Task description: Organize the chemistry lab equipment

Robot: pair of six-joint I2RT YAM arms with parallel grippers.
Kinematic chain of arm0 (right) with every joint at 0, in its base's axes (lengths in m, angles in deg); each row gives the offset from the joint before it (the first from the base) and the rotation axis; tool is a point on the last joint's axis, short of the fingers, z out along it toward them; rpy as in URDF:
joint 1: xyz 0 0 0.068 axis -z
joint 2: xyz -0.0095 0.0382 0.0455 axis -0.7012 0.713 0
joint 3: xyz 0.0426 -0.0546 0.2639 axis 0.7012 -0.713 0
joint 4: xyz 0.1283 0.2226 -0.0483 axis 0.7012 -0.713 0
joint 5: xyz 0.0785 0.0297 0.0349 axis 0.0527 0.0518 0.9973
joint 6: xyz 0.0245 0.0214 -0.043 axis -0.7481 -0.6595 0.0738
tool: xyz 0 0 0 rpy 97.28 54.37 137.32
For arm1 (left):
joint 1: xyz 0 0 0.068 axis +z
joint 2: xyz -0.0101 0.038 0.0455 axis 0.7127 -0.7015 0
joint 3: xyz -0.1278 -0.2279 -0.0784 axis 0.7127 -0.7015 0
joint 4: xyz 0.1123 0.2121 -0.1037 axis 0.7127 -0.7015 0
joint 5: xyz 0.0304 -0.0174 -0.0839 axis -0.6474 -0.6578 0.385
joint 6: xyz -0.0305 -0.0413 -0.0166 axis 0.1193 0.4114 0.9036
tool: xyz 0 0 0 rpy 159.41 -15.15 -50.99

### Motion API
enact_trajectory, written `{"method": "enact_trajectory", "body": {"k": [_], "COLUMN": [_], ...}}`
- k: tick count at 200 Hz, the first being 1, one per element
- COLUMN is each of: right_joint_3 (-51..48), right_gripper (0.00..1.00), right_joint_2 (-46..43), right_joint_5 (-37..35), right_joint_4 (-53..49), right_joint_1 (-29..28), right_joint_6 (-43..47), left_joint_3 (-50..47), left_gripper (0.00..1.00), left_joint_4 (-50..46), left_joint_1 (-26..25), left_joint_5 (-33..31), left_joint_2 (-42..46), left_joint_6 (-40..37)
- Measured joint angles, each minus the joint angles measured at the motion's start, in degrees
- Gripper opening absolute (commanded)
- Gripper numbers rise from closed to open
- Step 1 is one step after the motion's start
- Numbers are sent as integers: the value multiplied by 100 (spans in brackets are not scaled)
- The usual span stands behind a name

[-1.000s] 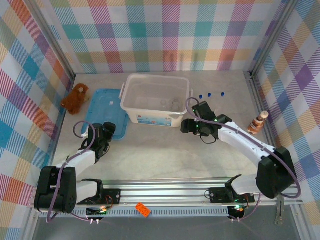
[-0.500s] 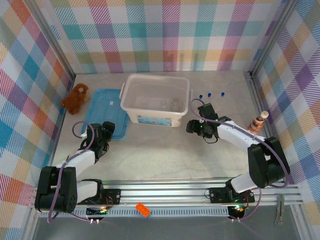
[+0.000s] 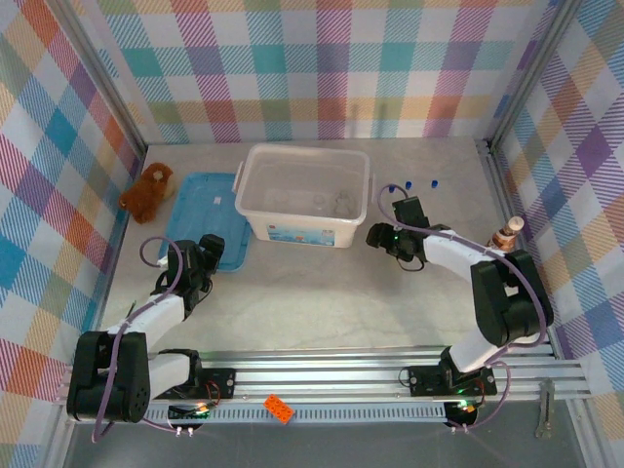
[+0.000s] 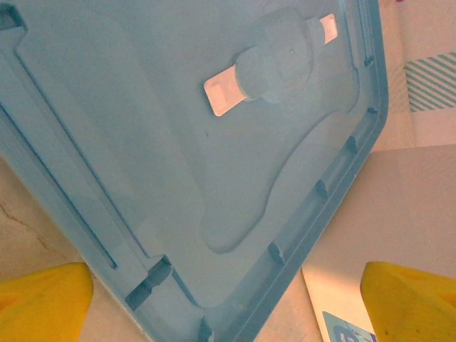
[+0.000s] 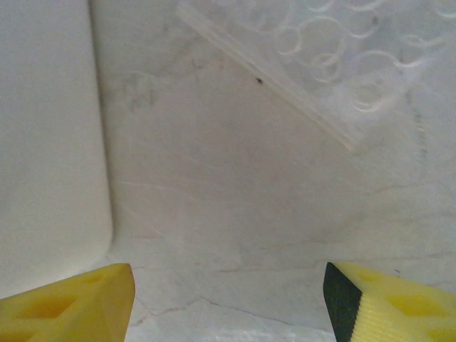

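Note:
The chemistry lab equipment that I can make out: three small blue caps (image 3: 412, 183) stand on the table right of the white bin (image 3: 255, 166), and clear pieces (image 3: 331, 202) lie inside the bin. In the right wrist view a clear plate with round rings (image 5: 320, 57) lies ahead on the table. My right gripper (image 3: 398, 218) (image 5: 228, 299) is open beside the bin's near right corner, over bare table, holding nothing. My left gripper (image 3: 209, 250) (image 4: 228, 299) is wide open over the blue lid (image 4: 178, 142), close above its near right corner (image 3: 232, 255).
A brown plush toy (image 3: 148, 190) sits by the left wall beside the blue lid. A brown-and-white striped figure (image 3: 504, 237) stands near the right wall. The bin's white wall (image 5: 50, 142) runs close along the left of my right gripper.
My right gripper has moved right and a little back, away from the bin's front corner toward the blue caps. The left arm has not moved.

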Motion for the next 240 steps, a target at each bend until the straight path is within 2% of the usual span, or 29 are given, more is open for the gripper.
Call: {"method": "enact_trajectory", "body": {"k": [81, 240], "right_joint_3": [-28, -258], "right_gripper": [70, 70], "right_joint_2": [433, 765], "right_joint_5": [157, -723], "right_joint_4": [929, 1969], "right_joint_1": [2, 339], "right_joint_6": [-280, -1316], "left_joint_3": [0, 0], "left_gripper": [97, 97], "left_joint_4": [0, -13], "left_joint_1": [0, 0], "left_joint_5": [20, 96], "left_joint_2": [-2, -2], "left_joint_6": [-70, -101]}}
